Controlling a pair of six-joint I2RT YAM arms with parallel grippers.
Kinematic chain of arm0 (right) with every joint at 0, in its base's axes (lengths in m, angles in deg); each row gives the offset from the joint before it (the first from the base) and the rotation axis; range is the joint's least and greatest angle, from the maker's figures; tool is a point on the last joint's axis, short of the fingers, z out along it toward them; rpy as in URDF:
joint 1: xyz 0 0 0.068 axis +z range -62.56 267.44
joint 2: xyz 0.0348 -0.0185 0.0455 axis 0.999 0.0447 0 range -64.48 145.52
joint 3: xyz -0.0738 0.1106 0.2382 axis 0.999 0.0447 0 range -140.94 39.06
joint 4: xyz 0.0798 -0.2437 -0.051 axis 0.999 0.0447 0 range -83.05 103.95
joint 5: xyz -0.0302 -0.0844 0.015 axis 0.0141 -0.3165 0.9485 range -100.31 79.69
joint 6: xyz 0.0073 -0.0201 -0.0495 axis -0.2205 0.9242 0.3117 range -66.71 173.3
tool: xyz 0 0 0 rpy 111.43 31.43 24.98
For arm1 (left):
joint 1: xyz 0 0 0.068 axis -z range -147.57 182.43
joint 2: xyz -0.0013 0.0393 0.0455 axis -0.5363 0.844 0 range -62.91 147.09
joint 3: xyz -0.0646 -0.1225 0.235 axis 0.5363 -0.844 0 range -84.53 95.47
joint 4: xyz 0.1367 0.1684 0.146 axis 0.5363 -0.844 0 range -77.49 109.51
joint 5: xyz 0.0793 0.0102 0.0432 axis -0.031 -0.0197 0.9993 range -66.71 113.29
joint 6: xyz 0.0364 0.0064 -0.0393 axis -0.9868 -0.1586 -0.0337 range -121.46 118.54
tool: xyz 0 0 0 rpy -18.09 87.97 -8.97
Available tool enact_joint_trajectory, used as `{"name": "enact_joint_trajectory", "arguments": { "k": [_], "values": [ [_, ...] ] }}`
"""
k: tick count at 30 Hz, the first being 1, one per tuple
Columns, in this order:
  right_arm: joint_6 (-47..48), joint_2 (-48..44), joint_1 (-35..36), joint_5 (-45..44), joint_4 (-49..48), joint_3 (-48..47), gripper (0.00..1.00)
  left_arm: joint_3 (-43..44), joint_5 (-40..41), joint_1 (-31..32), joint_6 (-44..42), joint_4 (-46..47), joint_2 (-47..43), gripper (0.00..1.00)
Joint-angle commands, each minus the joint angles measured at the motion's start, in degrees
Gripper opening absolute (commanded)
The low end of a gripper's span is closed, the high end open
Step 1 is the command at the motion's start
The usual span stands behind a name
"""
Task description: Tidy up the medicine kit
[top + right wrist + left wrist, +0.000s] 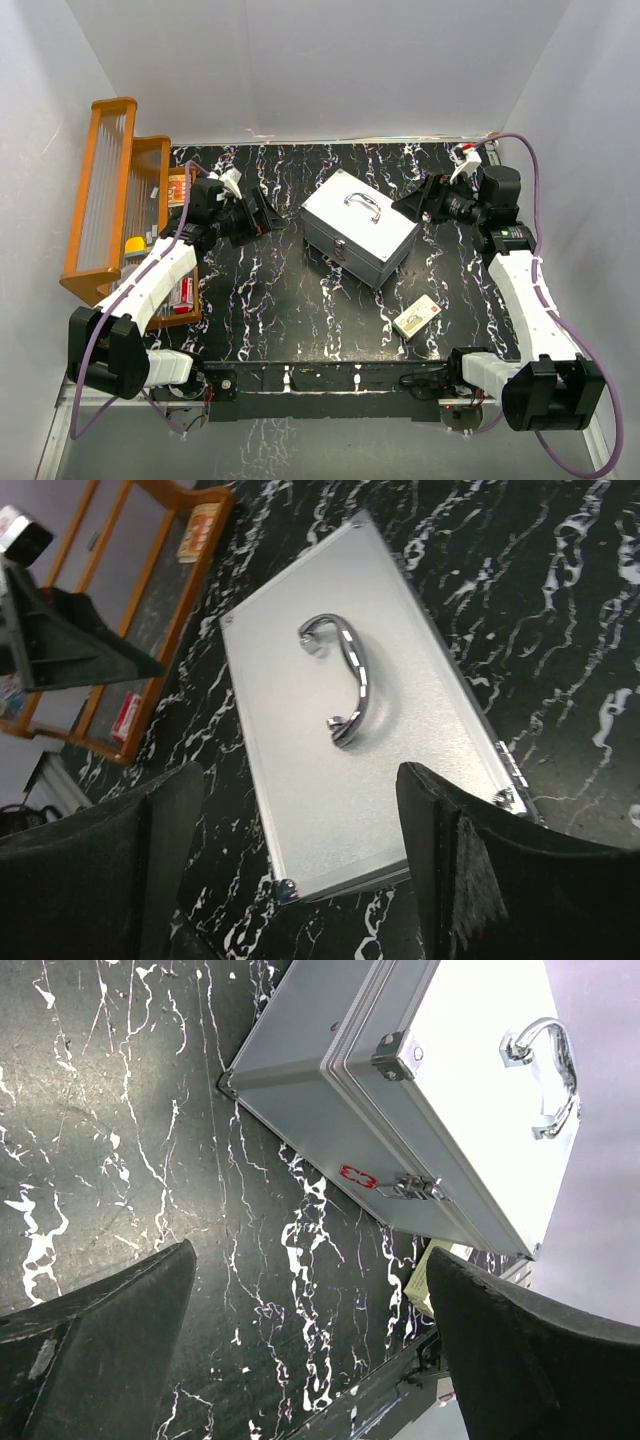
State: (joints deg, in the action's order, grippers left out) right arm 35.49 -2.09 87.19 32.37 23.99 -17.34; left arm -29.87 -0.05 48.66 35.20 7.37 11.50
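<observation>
Left gripper (310, 1252) hovers low over the black marbled table (260, 300) with its fingers spread wide and nothing between them. It points toward the left corner of the medicine kit (358, 228), near it but not touching. Right gripper (300, 772) is likewise spread wide and empty. It hangs by the kit's far right side and faces across the lid, clear of the case.

The medicine kit sits near the middle of the table, between the two grippers and turned at an angle to the table edges. Its lid is down, and the curved chrome handle (345, 680) lies flat on top. On the front wall, a small red cross mark (357, 1175) sits just beside a metal latch (415, 1188).

A small cream box (417, 316) lies flat on the table just beyond the kit's near corner, on the right arm's side. An orange wooden rack (100, 180) stands along the table's left edge with several small packets in its lower tray.
</observation>
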Motion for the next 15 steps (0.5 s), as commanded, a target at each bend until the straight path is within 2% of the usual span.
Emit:
{"name": "enact_joint_trajectory", "arguments": {
  "k": [1,5,9,12,15],
  "values": [
    [-3.7,2.1,0.1,-15.1,0.4,-2.8,0.75,-1.8,-0.2,-0.1,2.4,4.4,-2.7,0.99],
    [-5.9,9.1,0.0,-23.8,2.1,-5.7,0.72,-4.9,-2.0,-0.1,5.5,8.6,-3.9,0.99],
    [-2.9,17.0,0.0,-20.8,1.3,-8.8,0.72,-8.4,-4.3,-0.1,9.8,14.1,-4.1,0.99],
    [-0.2,22.7,2.4,-18.4,4.5,-11.8,0.72,-10.7,-6.2,0.1,13.5,19.5,-3.6,0.98],
    [-2.1,23.5,3.3,-17.1,5.7,-9.5,0.68,-12.6,-7.2,0.2,15.9,23.5,-3.4,0.97]
  ]
}}
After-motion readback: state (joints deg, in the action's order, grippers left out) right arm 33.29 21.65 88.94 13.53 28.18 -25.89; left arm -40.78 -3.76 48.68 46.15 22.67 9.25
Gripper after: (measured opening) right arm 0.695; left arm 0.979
